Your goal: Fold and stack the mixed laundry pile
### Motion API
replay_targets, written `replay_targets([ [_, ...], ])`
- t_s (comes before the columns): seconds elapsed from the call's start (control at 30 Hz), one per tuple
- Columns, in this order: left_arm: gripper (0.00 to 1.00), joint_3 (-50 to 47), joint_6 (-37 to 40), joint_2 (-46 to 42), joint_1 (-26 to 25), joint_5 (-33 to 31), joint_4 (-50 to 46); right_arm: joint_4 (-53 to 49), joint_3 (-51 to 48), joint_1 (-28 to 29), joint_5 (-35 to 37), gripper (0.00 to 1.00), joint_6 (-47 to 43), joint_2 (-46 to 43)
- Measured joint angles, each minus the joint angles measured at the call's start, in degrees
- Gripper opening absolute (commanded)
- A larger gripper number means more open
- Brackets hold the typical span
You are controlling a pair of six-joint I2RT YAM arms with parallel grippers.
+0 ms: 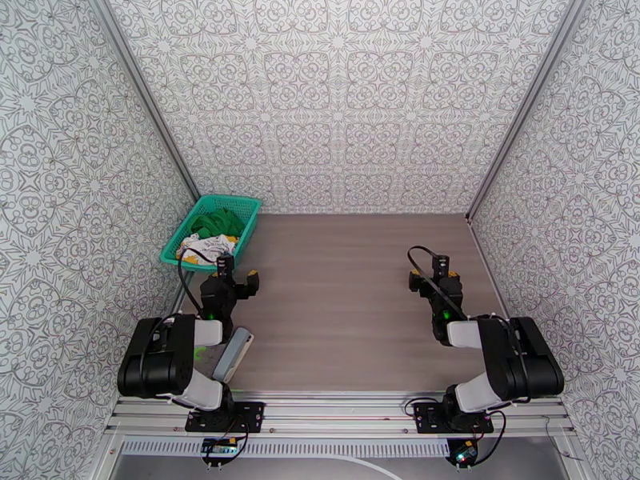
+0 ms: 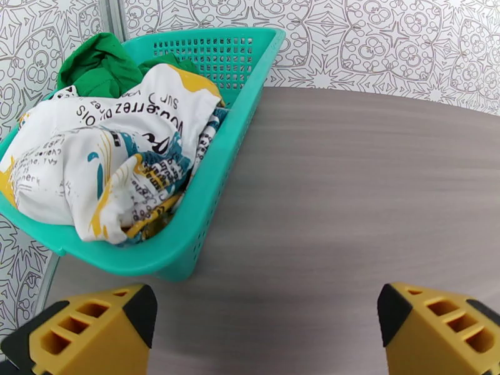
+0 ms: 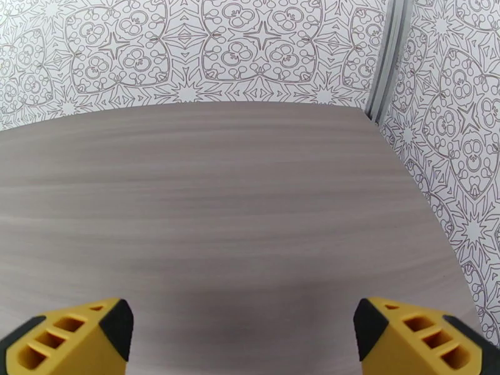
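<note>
The mixed laundry pile lies in a teal mesh basket [image 1: 251, 214] [image 2: 220, 170] at the table's far left. A bright green shirt [image 1: 218, 224] [image 2: 100, 65] is bunched at the basket's far end. A white garment with teal, yellow and black print [image 1: 205, 246] [image 2: 119, 164] is crumpled at the near end. My left gripper [image 1: 234, 277] [image 2: 265, 332] hovers just in front of the basket's near corner, open and empty. My right gripper [image 1: 434, 278] [image 3: 240, 339] is open over bare table on the right side, holding nothing.
The wood-grain table [image 1: 344, 290] is enclosed by patterned walls at the left, back and right. The basket sits against the left wall. A grey flat object [image 1: 233, 353] lies beside the left arm's base.
</note>
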Motion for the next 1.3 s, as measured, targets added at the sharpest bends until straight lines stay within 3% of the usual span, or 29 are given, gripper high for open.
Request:
replay_targets([
  [1.07,0.99,0.00,-0.17,0.00,0.00,-0.20,0.00,-0.02,0.00,-0.04,-0.20,0.99,0.00,0.00],
  [1.2,0.99,-0.52,-0.15,-1.36,-1.79,-4.87,-0.13,-0.33,0.00,-0.07,-0.13,0.99,-0.04,-0.48],
  [1.3,0.99,-0.79,-0.39,-7.63,-5.27,-11.21,-4.85,-4.87,0.02,0.79,1.84,0.99,0.02,-5.81],
])
